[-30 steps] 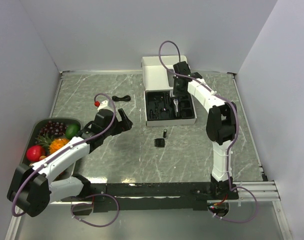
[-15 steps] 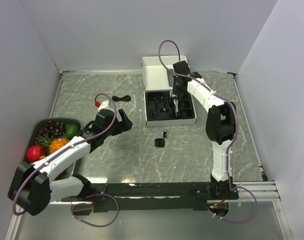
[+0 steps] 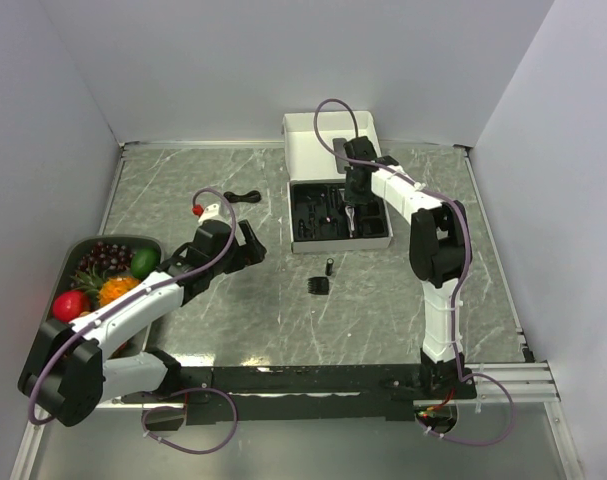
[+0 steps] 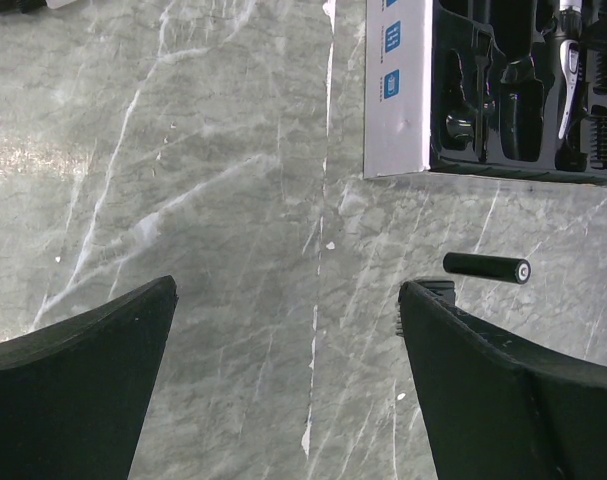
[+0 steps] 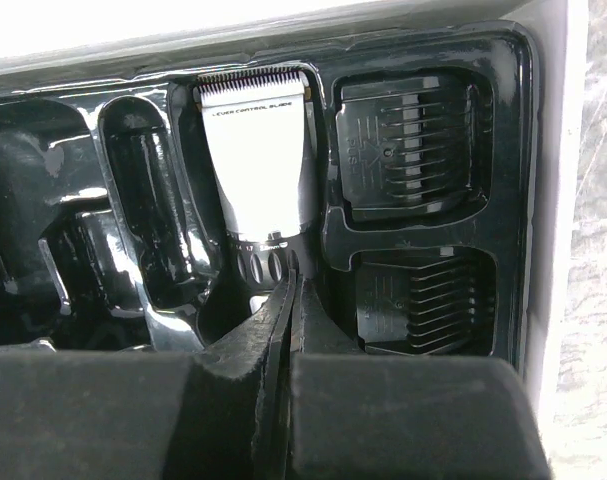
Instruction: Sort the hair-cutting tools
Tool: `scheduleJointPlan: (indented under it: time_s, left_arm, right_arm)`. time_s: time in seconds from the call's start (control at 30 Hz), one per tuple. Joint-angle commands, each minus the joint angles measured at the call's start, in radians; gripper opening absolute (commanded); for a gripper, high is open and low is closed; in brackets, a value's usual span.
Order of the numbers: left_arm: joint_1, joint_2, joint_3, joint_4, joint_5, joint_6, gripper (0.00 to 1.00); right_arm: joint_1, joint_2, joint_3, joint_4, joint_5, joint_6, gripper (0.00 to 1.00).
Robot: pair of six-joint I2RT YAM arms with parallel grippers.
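Note:
The black-and-silver clipper (image 3: 351, 213) lies in its slot in the black tray (image 3: 313, 215), blade end up in the right wrist view (image 5: 258, 160). My right gripper (image 3: 352, 192) is shut, and its tips (image 5: 293, 285) rest against the clipper's body with nothing between the fingers. The comb guard (image 3: 320, 285) and the small black cylinder (image 3: 329, 266) lie on the table in front of the tray. My left gripper (image 3: 245, 245) is open and empty above the table (image 4: 288, 290). The cylinder (image 4: 486, 268) lies just past its right finger, which half hides the guard (image 4: 428, 292). The coiled cable (image 3: 241, 195) lies to the left of the white box.
The white box lid (image 3: 313, 140) stands behind the tray. Two comb guards (image 5: 408, 150) sit in slots to the right of the clipper. A dark bowl (image 3: 133, 243) of colourful fruit stands at the left edge. White walls close in the table.
My right gripper has moved a little down, over the clipper in the tray. My left gripper has barely shifted.

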Motion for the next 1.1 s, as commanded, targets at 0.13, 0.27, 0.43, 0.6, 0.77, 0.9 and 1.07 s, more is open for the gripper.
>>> scheduleJointPlan:
  time_s: [0.13,0.27,0.43,0.6,0.77,0.9,1.07]
  left_arm:
    - [-0.011,-0.018,0.005,0.02,-0.004,-0.001,0.99]
    - [-0.013,-0.047,0.02,-0.012,-0.024,0.006,0.99]
    - [-0.015,-0.102,0.022,-0.035,-0.021,-0.001,0.99]
    - [-0.018,-0.133,0.01,-0.05,-0.027,-0.014,0.99]
    - [-0.019,-0.156,-0.035,-0.012,-0.002,-0.026,0.99]
    - [-0.022,-0.204,-0.108,0.129,0.074,-0.003,0.99]
    - [-0.024,-0.211,-0.145,0.187,0.046,0.022,0.99]
  right_arm:
    - [0.028,-0.089,-0.035,0.005,0.039,-0.006,0.0]
    - [0.098,-0.181,-0.055,-0.018,0.132,-0.02,0.15]
    - [0.17,-0.352,-0.211,0.005,0.185,0.01,0.43]
    - [0.206,-0.521,-0.45,0.062,0.174,0.056,0.48]
    - [0.273,-0.728,-0.689,0.198,0.12,0.057,0.59]
    - [0.339,-0.875,-0.964,0.466,0.106,0.035,0.67]
    - [0.373,-0.928,-1.124,0.632,0.08,0.05,0.69]
